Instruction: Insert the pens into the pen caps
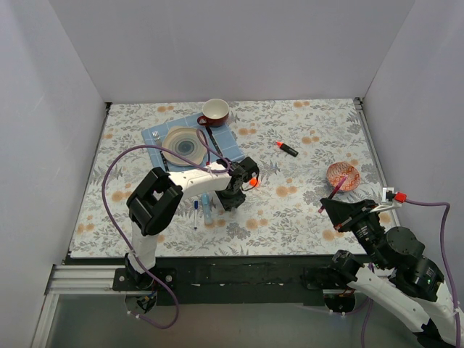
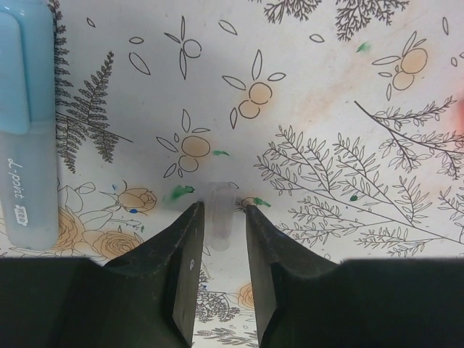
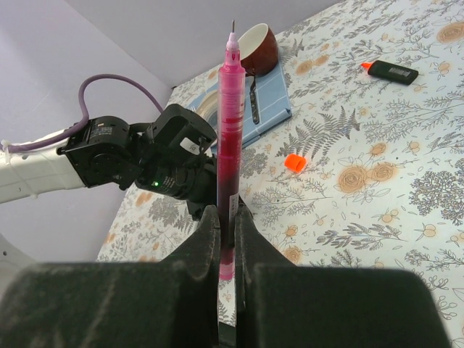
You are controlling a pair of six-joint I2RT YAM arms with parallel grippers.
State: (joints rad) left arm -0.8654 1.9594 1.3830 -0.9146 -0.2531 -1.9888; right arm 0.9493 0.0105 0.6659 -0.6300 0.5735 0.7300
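Observation:
My left gripper (image 2: 221, 206) is open and low over the table, its fingertips on either side of a small translucent pale cap (image 2: 220, 217) without gripping it. The chunky light-blue marker (image 2: 29, 123) lies to its left. In the top view that gripper (image 1: 232, 197) is mid-table, with the marker (image 1: 206, 206) and the thin white-and-blue pen (image 1: 196, 214) beside it. The orange cap (image 1: 253, 183) lies just to its right. My right gripper (image 3: 226, 212) is shut on the pink pen (image 3: 229, 123) and holds it tip up near the front right (image 1: 330, 205). The black highlighter (image 1: 287, 148) lies farther back.
A plate (image 1: 181, 143) on a blue cloth (image 1: 230, 145) and a maroon cup (image 1: 215, 111) stand at the back left. A small pink bowl (image 1: 343, 176) sits just beyond my right gripper. White walls close in three sides.

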